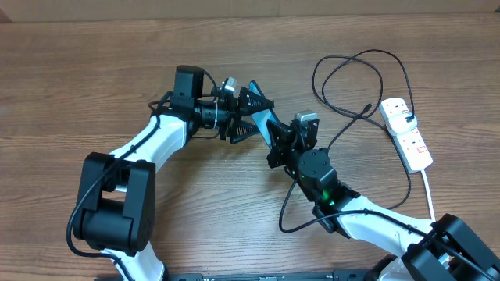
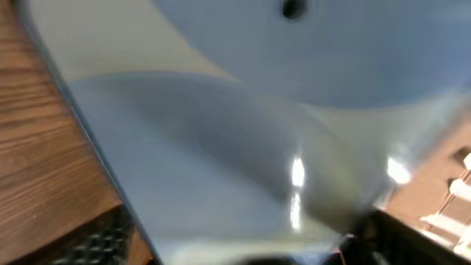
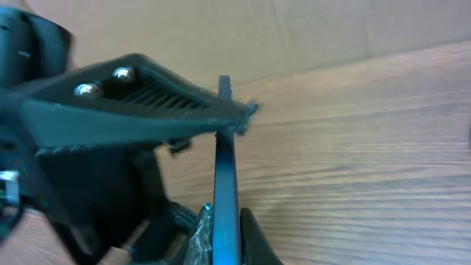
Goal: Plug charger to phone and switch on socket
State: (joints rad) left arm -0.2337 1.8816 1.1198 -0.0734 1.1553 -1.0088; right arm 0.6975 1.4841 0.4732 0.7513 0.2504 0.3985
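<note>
The phone (image 1: 264, 119) is held off the table on its edge between both grippers, its blue side showing. My left gripper (image 1: 250, 115) spans its far end with a finger on either side. My right gripper (image 1: 280, 144) is shut on its near end. In the right wrist view the phone (image 3: 224, 191) stands edge-on between my right gripper's fingers (image 3: 227, 239). In the left wrist view the phone (image 2: 221, 147) fills the frame. The charger cable (image 1: 351, 74) lies looped at the back right, its adapter in the socket (image 1: 408, 134). The connector tip is not clearly seen.
The socket's thick white cord (image 1: 430, 191) runs toward the front right edge. Part of the black cable (image 1: 287, 211) loops on the table beside my right arm. A cardboard wall (image 3: 309, 29) stands behind the table.
</note>
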